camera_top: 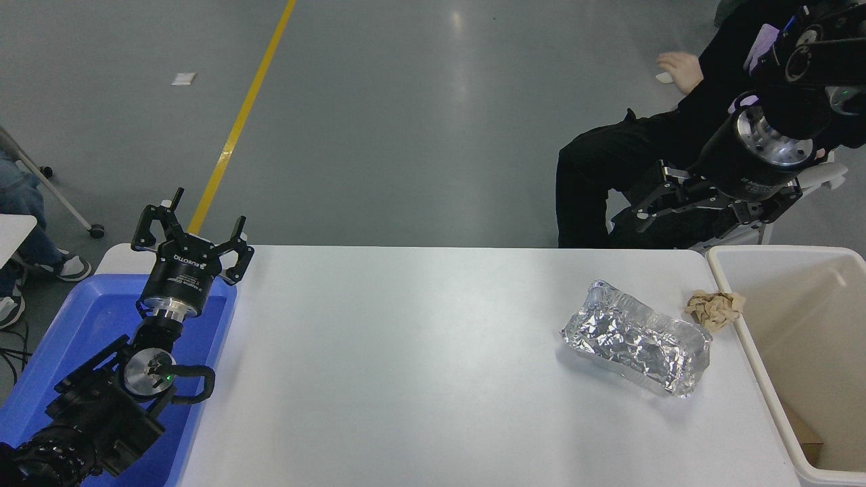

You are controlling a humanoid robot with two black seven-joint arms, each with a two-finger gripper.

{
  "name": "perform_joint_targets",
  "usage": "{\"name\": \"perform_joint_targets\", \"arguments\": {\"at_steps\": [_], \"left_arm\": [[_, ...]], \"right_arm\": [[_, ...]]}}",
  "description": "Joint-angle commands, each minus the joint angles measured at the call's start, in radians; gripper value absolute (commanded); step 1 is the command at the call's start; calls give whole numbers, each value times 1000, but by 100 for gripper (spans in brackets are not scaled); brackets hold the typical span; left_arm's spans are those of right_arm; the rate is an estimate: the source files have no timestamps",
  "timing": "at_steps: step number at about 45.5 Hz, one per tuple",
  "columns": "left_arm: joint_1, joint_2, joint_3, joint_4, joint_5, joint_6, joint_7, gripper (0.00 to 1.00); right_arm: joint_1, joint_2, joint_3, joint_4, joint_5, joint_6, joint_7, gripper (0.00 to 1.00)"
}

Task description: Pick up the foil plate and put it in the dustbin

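Note:
The crinkled silver foil plate [636, 338] lies on the white table [406, 365] at the right, empty. The cream-white dustbin [758, 352] stands just right of it at the table's right end. My right gripper [710, 203] hangs raised beyond the table's far right edge, above and behind the plate, with its jaws spread open and nothing in them. My left gripper [193, 226] is parked open over the blue tray at the lower left.
A crumpled tan paper ball [715, 308] lies between the foil plate and the dustbin rim. A shallow blue tray [74, 338] sits at the left end. A person in black [609, 169] sits just behind my right gripper.

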Motion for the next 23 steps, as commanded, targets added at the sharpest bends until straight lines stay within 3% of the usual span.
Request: {"name": "perform_joint_targets", "arguments": {"at_steps": [1, 23], "left_arm": [[0, -1, 0, 0, 0, 0, -1, 98], [0, 1, 0, 0, -1, 0, 0, 98]], "right_arm": [[-2, 0, 2, 0, 0, 0, 0, 100], [-5, 0, 1, 0, 0, 0, 0, 100]]}}
